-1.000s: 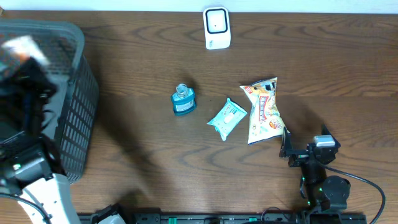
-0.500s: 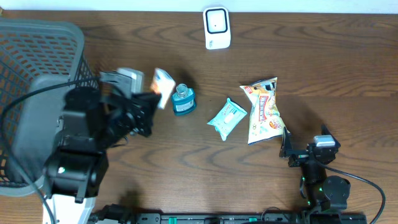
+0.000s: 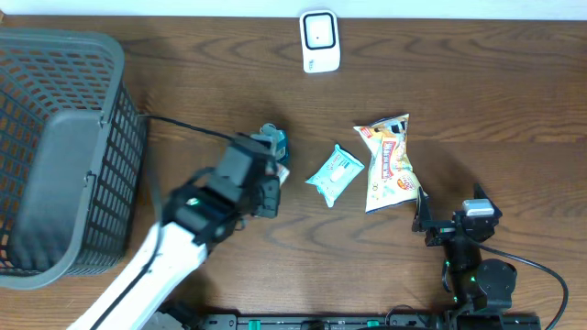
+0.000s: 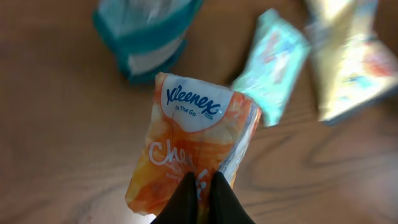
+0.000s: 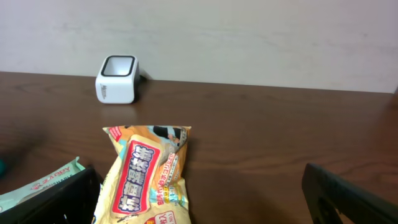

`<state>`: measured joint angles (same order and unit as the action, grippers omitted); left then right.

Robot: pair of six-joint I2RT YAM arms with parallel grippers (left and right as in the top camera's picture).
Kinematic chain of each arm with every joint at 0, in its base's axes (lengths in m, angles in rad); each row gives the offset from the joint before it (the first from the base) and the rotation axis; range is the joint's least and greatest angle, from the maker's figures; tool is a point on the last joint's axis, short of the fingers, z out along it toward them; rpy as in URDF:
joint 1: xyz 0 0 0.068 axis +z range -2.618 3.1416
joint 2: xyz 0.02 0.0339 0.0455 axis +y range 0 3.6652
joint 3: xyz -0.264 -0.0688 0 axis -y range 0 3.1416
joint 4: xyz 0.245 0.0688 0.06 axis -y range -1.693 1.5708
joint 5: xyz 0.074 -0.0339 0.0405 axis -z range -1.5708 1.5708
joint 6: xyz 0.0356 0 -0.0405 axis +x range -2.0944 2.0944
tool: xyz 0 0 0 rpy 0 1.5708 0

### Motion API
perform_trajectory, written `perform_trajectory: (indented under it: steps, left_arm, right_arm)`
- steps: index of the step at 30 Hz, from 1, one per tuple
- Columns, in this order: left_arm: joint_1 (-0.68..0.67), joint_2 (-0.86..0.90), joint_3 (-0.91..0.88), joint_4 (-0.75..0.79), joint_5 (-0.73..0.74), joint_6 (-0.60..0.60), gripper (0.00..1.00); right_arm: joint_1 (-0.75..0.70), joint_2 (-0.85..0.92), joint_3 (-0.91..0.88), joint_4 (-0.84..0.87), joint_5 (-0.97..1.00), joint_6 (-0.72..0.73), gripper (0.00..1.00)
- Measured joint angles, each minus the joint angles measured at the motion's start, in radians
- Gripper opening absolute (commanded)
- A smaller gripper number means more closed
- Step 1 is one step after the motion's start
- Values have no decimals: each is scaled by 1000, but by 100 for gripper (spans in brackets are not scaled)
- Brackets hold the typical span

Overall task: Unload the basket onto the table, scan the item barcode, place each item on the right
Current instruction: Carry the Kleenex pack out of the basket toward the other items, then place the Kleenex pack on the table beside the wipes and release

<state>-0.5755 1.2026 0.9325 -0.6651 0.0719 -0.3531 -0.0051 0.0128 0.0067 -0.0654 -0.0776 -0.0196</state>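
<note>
Left fingers [image 4: 200, 191]: clenched on the bottom edge of the Kleenex pack [image 4: 193, 127], tips pressed together with the wrapper pinched between them.
Kleenex pack: orange and white, held above the counter [image 3: 495, 101], logo end pointing away from the wrist camera (no barcode shows on this face).
Pack position: over the middle of the counter, just beside the teal bottle [image 3: 274, 139]; well apart from the scanner [image 3: 320, 41].
Scanner: white, upright at the far edge, its window facing the arms.
Right fingers [image 3: 423, 218]: spread wide, grasping nothing, low at the near right side.
Snack bag [image 5: 146, 180]: lying flat just ahead of the right fingers.
Wipes pack [image 3: 335, 174]: pale blue, flat between the teal bottle and the snack bag.
Basket [image 3: 119, 183]: grey mesh, at the left end of the counter.
Left wrist view: blurred behind the pack.
</note>
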Motion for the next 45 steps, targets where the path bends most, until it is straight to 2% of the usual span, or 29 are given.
perform_trajectory:
  steps: [5, 13, 15, 17, 18, 20, 26, 30, 35, 37, 43, 45]
  left_arm:
    - [-64, 152, -10, 75, -105, -146, 7]
    - [-119, 354, -11, 216, -143, -386, 8]
    - [-135, 372, -11, 238, -146, -434, 27]
    - [-153, 372, -11, 261, -150, -462, 37]
    - [-166, 372, -11, 270, -151, -468, 48]
    - [-183, 372, -11, 272, -151, -474, 58]
    - [-247, 372, -11, 273, -154, -488, 59]
    - [-270, 372, -11, 285, -154, -466, 59]
    - [-326, 315, -11, 306, -206, -360, 61]
    - [-352, 252, -11, 322, -260, -301, 67]
    - [-377, 51, -12, 489, -337, -27, 97]
    - [-377, -6, -12, 587, -348, 94, 99]
  right_arm:
    - [0, 0, 0, 0, 0, 0, 99]
    - [0, 0, 0, 0, 0, 0, 99]
    - [0, 0, 0, 0, 0, 0, 99]
    - [0, 0, 0, 0, 0, 0, 99]
    - [0, 0, 0, 0, 0, 0, 99]
    - [0, 0, 0, 0, 0, 0, 99]
    - [0, 0, 0, 0, 0, 0, 99]
    - [0, 0, 0, 0, 0, 0, 99]
    - [0, 0, 0, 0, 0, 0, 99]
    - [0, 0, 0, 0, 0, 0, 99]
    - [0, 0, 0, 0, 0, 0, 99]
    - [0, 0, 0, 0, 0, 0, 99]
